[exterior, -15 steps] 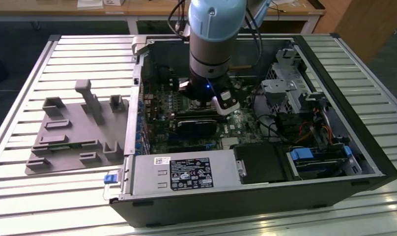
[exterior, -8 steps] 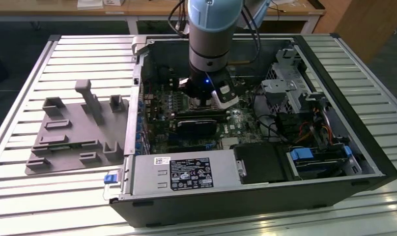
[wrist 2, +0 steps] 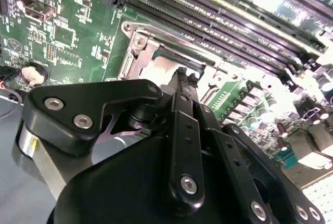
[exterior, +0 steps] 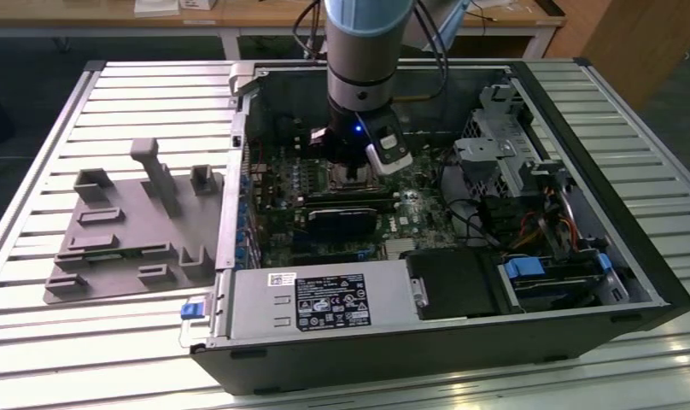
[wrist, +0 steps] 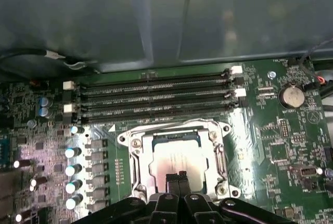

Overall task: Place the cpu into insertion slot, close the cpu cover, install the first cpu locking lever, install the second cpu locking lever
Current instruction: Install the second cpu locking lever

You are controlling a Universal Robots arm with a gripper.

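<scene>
In the first wrist view the cpu (wrist: 177, 157) lies flat in the insertion slot (wrist: 174, 130) on the green board, its pale metal top showing through the window of the cpu cover (wrist: 136, 153). The silvery cover frame lies down over it. My gripper (wrist: 176, 178) is shut, with its two black fingertips pressed together over the near edge of the cpu. The second wrist view has the same fingertips (wrist 2: 182, 81) at the socket, with the cover (wrist 2: 136, 52) beside them. In the exterior view the gripper (exterior: 351, 173) reaches straight down into the open computer case.
Long black memory slots (wrist: 156, 96) run just beyond the socket, and a row of capacitors (wrist: 73, 169) stands beside it. A black block (exterior: 342, 224) sits close to the socket, with a power supply (exterior: 317, 303) and drive cage (exterior: 505, 145) nearby. A grey fixture tray (exterior: 129, 231) lies outside the case.
</scene>
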